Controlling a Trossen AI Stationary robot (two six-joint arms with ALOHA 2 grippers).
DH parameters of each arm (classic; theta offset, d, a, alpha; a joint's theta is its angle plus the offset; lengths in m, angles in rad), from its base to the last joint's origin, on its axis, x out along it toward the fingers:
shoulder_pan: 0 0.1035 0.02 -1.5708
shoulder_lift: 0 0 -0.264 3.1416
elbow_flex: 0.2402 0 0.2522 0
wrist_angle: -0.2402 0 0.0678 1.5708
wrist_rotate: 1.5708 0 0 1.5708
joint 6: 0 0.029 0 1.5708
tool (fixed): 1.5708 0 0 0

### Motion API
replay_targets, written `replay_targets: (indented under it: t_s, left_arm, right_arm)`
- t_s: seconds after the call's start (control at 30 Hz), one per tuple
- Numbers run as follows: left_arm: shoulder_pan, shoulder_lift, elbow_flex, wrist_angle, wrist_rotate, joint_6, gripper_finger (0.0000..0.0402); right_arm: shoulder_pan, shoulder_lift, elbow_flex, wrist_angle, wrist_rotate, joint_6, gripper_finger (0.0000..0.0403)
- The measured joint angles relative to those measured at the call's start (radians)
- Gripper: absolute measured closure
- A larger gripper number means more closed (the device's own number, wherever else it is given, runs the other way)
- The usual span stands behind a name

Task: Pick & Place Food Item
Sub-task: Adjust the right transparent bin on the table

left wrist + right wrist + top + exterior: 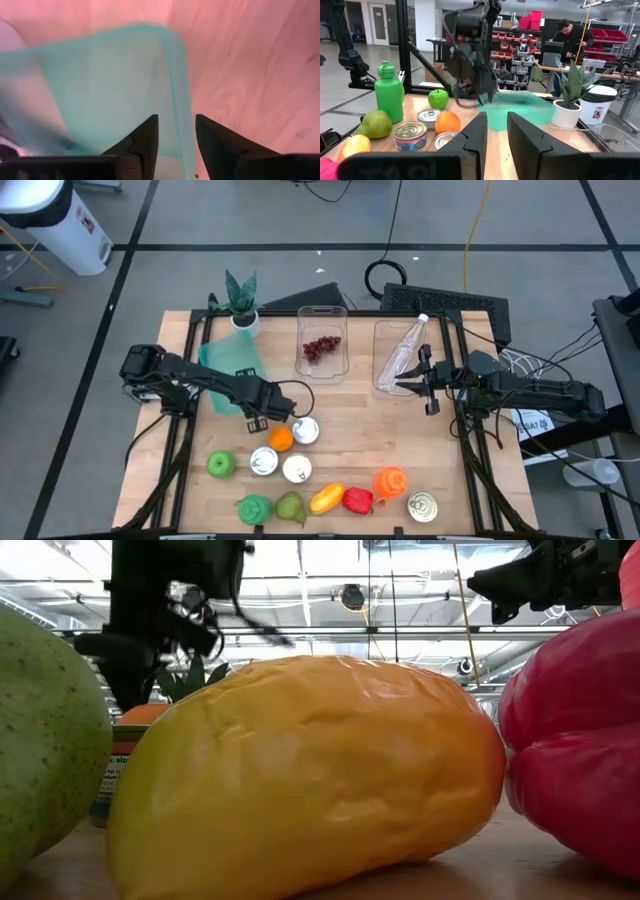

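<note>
A teal see-through container (226, 370) stands at the table's left, beside a potted plant (241, 305). My left gripper (258, 418) is partly open at the container's near right corner; the right wrist view shows that gripper (484, 97) at the container (520, 107). An orange (281, 439), a green apple (220, 465) and several cans lie nearer the front. Grapes (321, 347) sit in a clear tub. My right gripper (428, 383) hangs level at the right, its fingers nearly together with nothing between them (497, 114). My left gripper has its fingers apart at the teal container's rim (181, 131), one finger inside the container and one outside. The fingers come from above, slanting steeply down. Whether the container's bottom is off the table, I cannot tell.
A second clear tub (398, 358) holds a plastic bottle. Along the front edge lie a green bottle (254, 508), a pear (290, 506), a yellow fruit (327, 498), a red pepper (357, 500), an orange bottle (391, 482) and a can (422, 506).
</note>
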Motion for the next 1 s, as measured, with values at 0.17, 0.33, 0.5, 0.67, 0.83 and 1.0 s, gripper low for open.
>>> replay_targets:
  t_s: [0.17,0.33,0.5,0.67,0.83,1.0]
  left_arm:
    - [-0.067,-0.072,0.095,0.006,-0.085,0.001,0.0261]
    - [-0.223,-0.227,0.121,0.180,-0.304,0.000,0.0261]
    - [-0.398,-0.399,-0.112,0.660,-0.628,0.210,0.0261]
    - [-0.392,-0.557,-0.419,1.241,-0.556,0.565,0.0261]
    - [-0.294,-0.635,-0.693,1.722,-0.080,0.721,0.0261]
    - [-0.227,-0.791,-0.865,2.009,0.104,0.722,0.0261]
  right_arm:
    - [0.000,0.014,0.000,0.003,0.000,0.000,0.0339]
    - [0.000,0.023,0.000,0.020,0.001,-0.004,0.0339]
    - [0.000,0.046,0.000,0.031,0.001,-0.004,0.0339]
    - [0.002,0.089,0.000,0.093,-0.002,-0.012,0.0339]
    - [0.057,0.141,0.000,0.206,-0.026,-0.073,0.0339]
    - [0.103,0.180,0.000,0.259,-0.024,-0.083,0.0339]
